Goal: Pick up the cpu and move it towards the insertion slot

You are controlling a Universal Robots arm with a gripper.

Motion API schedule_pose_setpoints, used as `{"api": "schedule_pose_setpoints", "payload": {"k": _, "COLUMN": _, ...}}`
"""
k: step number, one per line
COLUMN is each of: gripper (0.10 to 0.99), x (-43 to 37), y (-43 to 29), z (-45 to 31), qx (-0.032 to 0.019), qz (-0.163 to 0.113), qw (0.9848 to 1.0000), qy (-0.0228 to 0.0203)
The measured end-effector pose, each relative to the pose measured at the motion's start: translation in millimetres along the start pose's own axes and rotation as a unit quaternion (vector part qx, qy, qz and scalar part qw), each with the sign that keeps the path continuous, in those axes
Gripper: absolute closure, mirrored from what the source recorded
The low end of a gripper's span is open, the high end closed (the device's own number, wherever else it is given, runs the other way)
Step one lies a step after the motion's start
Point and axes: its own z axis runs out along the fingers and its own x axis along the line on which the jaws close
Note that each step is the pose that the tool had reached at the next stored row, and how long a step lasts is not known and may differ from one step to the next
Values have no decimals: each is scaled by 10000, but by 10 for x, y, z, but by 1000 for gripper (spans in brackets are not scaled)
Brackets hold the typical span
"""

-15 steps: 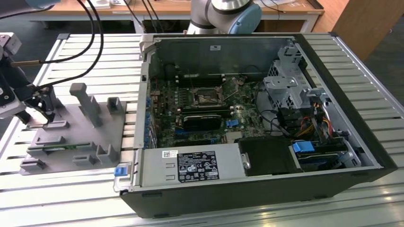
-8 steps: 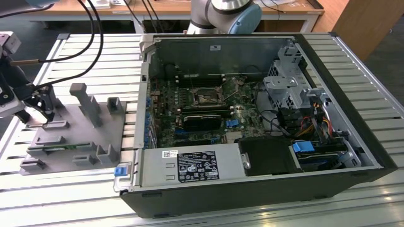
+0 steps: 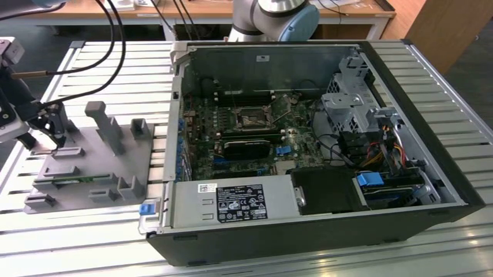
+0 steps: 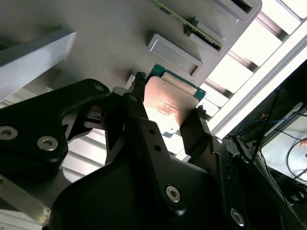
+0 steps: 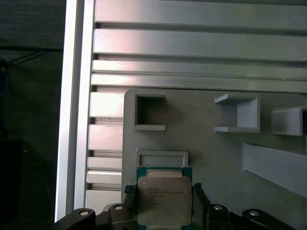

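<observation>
A slatted aluminium table is carrying a grey plastic fixture and an open computer case. The pincer is hanging over the fixture. Its fingers are pressing opposite edges of the cpu, holding it between them. The insertion slot is lying inside the case, well apart from the pincer, toward the exterior view's right.

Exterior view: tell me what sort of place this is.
Probably a robotics lab bench for computer assembly: an opened computer case lies on a slatted metal table, a robot arm stands behind it, and wooden desks line the back.
</observation>
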Motion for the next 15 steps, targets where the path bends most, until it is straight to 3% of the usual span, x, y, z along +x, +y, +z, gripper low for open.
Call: {"api": "schedule_pose_setpoints", "payload": {"k": 15, "gripper": 545, "x": 0, "y": 7, "z": -64, "qx": 0, "qz": 0, "qw": 10000, "qy": 0}}
